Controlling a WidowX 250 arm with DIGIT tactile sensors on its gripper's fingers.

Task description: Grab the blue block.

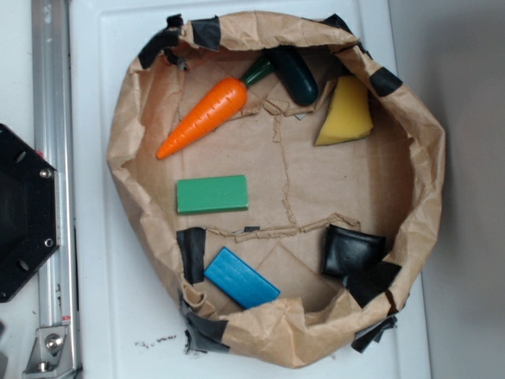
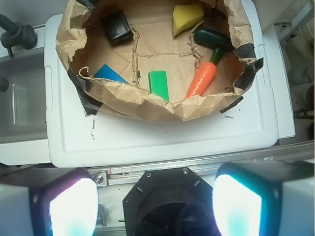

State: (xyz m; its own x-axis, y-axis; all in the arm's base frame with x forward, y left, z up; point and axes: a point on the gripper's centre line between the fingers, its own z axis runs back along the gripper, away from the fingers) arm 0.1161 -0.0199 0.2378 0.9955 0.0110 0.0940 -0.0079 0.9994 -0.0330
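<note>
One flat blue block [image 1: 241, 277] (faint grain), crumpled paper bowl [image 1: 430, 170], claw [image 2: 155, 206] spread wide, empty.

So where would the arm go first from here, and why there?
Probably forward over the paper rim toward the blue block, keeping high. The tool hangs open, well short of the bowl, and the block lies just inside the crumpled wall, beside the green block.
</note>
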